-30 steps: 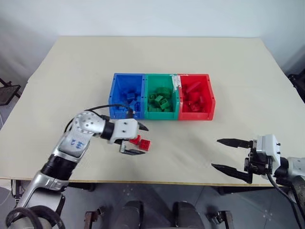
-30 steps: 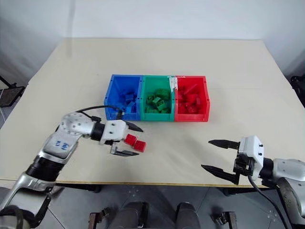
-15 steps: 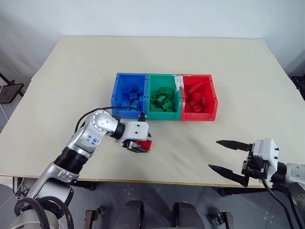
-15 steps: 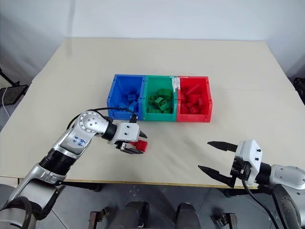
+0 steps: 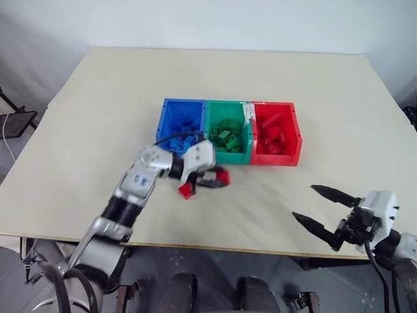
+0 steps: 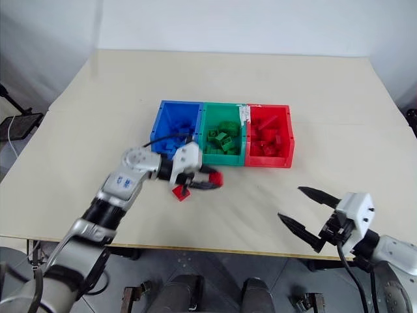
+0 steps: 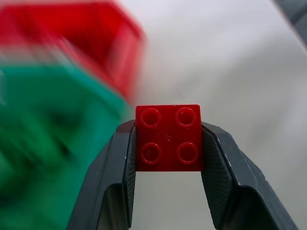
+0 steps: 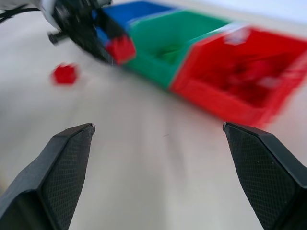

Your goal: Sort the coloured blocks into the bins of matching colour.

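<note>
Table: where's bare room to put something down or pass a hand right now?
Free: the table behind and left of the bins, plus the stretch between red bin and right gripper. Crowded: just in front of the bins, where the left gripper holds a red block above a loose red block.

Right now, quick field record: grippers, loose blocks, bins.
left gripper: shut on a red block, raised off the table near the green bin's front
right gripper: open, holding nothing, near the table's front edge
loose red block: on the table, below the left gripper
bins: blue bin, green bin, red bin joined in a row, each holding blocks of its own colour
</note>
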Available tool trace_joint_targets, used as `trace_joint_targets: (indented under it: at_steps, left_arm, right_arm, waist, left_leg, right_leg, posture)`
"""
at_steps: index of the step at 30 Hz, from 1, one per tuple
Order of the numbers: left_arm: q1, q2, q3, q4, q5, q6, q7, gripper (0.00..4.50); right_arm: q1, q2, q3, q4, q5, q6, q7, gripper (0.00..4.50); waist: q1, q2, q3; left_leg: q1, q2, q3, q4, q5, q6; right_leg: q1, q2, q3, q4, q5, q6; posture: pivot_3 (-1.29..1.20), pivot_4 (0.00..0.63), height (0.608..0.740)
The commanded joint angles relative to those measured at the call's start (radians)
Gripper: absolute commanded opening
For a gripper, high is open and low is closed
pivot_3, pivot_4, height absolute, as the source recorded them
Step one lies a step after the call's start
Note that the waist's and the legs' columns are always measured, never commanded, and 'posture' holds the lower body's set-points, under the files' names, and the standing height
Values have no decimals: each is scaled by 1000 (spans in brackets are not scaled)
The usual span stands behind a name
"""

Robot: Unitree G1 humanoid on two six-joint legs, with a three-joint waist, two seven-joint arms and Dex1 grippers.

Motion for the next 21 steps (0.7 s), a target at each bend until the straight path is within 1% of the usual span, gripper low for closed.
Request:
trace_joint_targets:
  at_steps: [1, 2, 4, 6, 8, 10, 11, 14, 17, 19, 21]
  left_arm:
    - [-151, -117, 38, 195, -25, -55, 65, 1482]
    - [-202, -157, 46, 266, -19, -87, 91, 1482]
    - [-343, -268, 43, 492, 44, -196, 249, 1482]
    - [-415, -319, 49, 634, 76, -274, 339, 1482]
    - [-448, -334, 64, 729, 88, -328, 366, 1482]
    - [-463, -344, 83, 785, 83, -382, 363, 2232]
    - [-467, -347, 91, 801, 81, -399, 357, 2500]
    - [-460, -345, 91, 833, 96, -420, 335, 3427]
    - [-447, -320, 90, 833, 111, -457, 341, 4403]
    - [-433, -294, 108, 813, 98, -483, 325, 4459]
    - [-406, -250, 130, 772, 74, -497, 275, 4459]
  right_arm:
    - [41, 53, -46, -42, 2, -55, -43, 4500]
    - [51, 66, -47, -44, -5, -66, -51, 4500]
    - [57, 89, -46, -58, -12, -82, -72, 4500]
    - [64, 98, -42, -70, -17, -93, -83, 4500]
    - [73, 106, -37, -81, -22, -100, -89, 4500]
    - [81, 113, -32, -86, -25, -108, -93, 4500]
    - [85, 114, -30, -87, -26, -112, -94, 4500]
    - [91, 118, -17, -83, -30, -128, -86, 4500]
    - [81, 115, -7, -74, -29, -137, -78, 4500]
    - [65, 104, 4, -62, -29, -138, -69, 4500]
    - [35, 87, 17, -44, -27, -130, -58, 4500]
  waist:
    - [0, 0, 0]
    - [2, 0, 0]
    - [-6, 0, 0]
    - [12, -6, 3]
    - [15, -6, 3]
    - [0, -6, 3]
    - [-4, -6, 3]
    - [-5, -6, 3]
    - [-3, -6, 3]
    - [-3, -6, 3]
    - [-5, -6, 3]
  left_leg:
    - [0, -1, 0, 0, 0, 0]
    - [0, -1, -1, 0, 0, 0]
    - [-1, -2, 0, 0, 0, 0]
    - [-2, -1, 0, 0, 0, 0]
    - [-4, -4, 1, 1, 1, 1]
    - [-3, -4, 2, 0, 0, 2]
    - [-2, -4, 2, -2, 0, 2]
    - [-2, -3, 2, -3, 1, 1]
    - [-2, -3, 2, -2, 1, 1]
    - [-2, -3, 2, -1, 1, 1]
    - [-2, -3, 2, -1, 1, 1]
  right_leg:
    - [0, 0, 0, 1, 0, 0]
    - [0, 0, -1, 0, 0, 0]
    - [0, 0, 0, -1, 0, 1]
    - [-1, 1, -1, 0, 0, 1]
    - [-2, -1, 0, -1, 1, 2]
    - [-2, -1, 1, -2, 1, 3]
    - [-2, -1, 1, -2, 1, 3]
    - [-4, -1, 1, -1, 1, 3]
    - [-4, -1, 1, -1, 1, 3]
    - [-4, -1, 1, -1, 1, 3]
    - [-4, -1, 1, 0, 1, 3]
  posture:
    - [0, 150, 740]
    - [0, 150, 740]
    - [0, 150, 740]
    - [0, 150, 740]
    - [0, 150, 740]
    - [0, 150, 740]
    - [0, 150, 740]
    - [0, 150, 740]
    - [0, 150, 740]
    - [0, 150, 740]
    - [0, 150, 740]
